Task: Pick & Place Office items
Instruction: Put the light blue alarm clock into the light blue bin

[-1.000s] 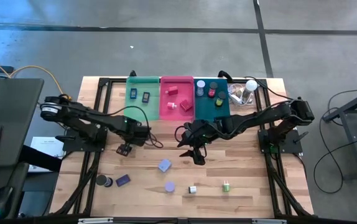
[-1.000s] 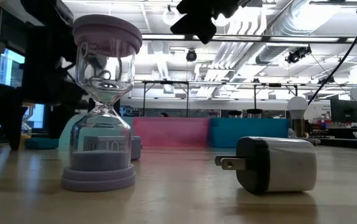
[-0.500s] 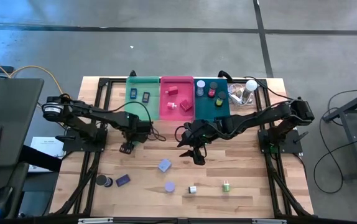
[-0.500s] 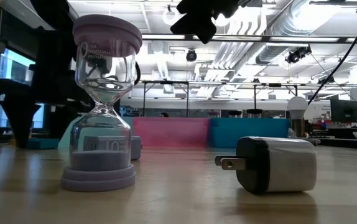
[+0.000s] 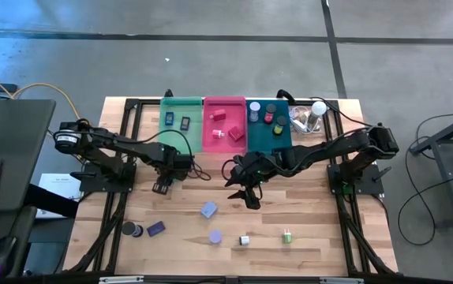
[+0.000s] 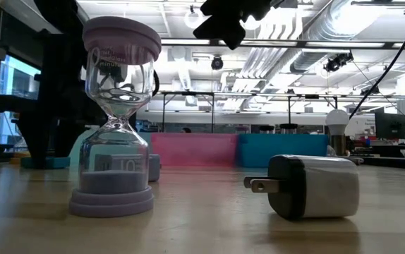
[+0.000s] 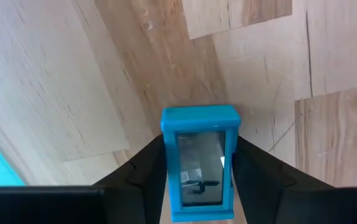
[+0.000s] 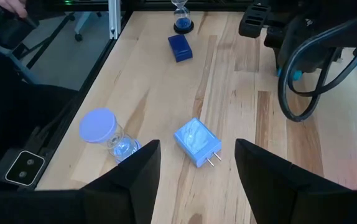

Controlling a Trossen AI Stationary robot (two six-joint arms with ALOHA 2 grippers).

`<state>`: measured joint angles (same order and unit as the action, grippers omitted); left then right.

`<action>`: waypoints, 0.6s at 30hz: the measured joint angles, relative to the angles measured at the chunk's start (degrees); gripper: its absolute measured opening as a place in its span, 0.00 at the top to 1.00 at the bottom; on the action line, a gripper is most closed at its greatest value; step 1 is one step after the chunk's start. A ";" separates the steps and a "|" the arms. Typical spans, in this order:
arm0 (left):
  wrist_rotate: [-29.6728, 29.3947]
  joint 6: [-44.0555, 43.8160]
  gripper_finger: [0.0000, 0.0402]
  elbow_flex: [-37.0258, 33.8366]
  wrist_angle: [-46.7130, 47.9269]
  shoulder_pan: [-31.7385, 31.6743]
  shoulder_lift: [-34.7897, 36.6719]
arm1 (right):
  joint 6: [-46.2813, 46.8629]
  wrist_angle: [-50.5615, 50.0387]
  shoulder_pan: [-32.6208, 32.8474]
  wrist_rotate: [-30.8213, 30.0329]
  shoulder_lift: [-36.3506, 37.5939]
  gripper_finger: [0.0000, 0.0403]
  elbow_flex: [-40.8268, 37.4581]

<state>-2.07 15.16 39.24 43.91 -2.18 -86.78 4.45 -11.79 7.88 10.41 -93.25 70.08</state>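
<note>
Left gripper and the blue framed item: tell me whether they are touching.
Touching. The left wrist view shows the left gripper with a dark finger pressed against each side of the blue framed item, with no gap on either side.

Wooden table carries three bins, lavender hourglass, blue hourglass, dark blue block, lavender charger, two small plugs.

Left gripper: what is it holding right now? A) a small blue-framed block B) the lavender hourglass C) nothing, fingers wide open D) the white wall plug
A: the left wrist view shows the small blue-framed block pinched between the left gripper fingers, above the wooden table.
</note>
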 joint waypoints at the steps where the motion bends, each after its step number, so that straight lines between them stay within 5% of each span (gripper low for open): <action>1: -0.03 -0.05 0.64 0.00 0.02 0.11 0.00 | 0.00 0.00 0.00 -0.02 0.00 0.51 0.00; 10: -1.58 -1.73 0.62 4.46 6.41 0.91 2.17 | -0.07 -0.02 0.00 -0.02 0.02 0.51 0.00; 18: -6.97 -1.60 0.61 15.41 16.95 2.30 3.17 | -0.20 2.48 0.00 -0.15 0.04 0.51 -2.97</action>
<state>-9.04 13.56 54.65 60.86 0.11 -83.61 4.25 -9.31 7.88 10.26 -93.21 67.11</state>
